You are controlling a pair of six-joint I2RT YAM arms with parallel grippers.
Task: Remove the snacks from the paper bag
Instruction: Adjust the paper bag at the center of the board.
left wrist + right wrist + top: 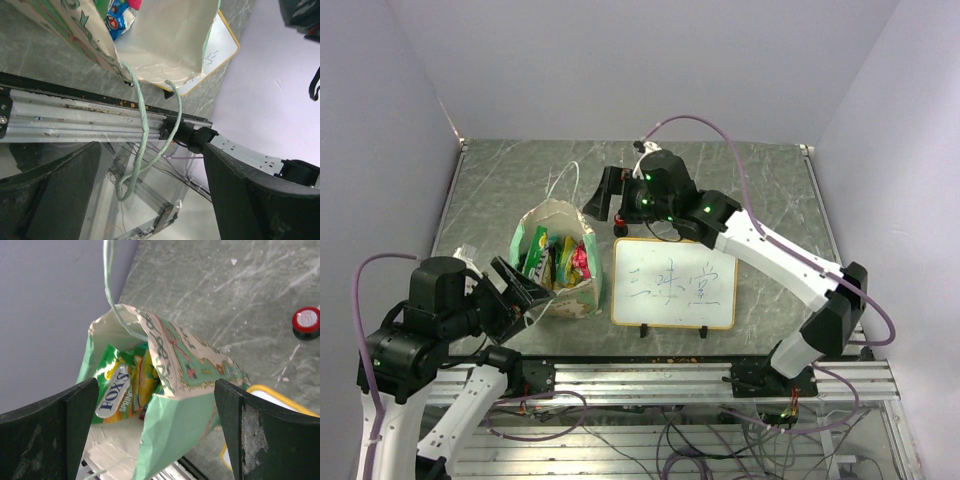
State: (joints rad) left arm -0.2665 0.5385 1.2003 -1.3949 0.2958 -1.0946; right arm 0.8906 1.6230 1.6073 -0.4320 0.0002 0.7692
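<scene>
The paper bag [560, 262] stands open at the table's front left, with its string handle [563, 180] rising behind it. The snacks are inside: a green packet [537, 250], a yellow-green one [563, 262] and a red one [582, 262]. My left gripper [520, 288] is open at the bag's near rim. In the left wrist view the bag [165, 45] is above, and its pale green string handle [142, 135] hangs between the spread fingers [55, 200]. My right gripper [608, 195] is open and empty, above and behind the bag. Its wrist view looks into the bag [185, 390] at a green FOX'S packet [112, 387].
A wood-framed whiteboard [674, 283] with writing stands just right of the bag. A small red-topped black knob [306, 321] sits on the marble table [770, 190] behind the whiteboard. The metal rail [75, 120] runs along the table's near edge.
</scene>
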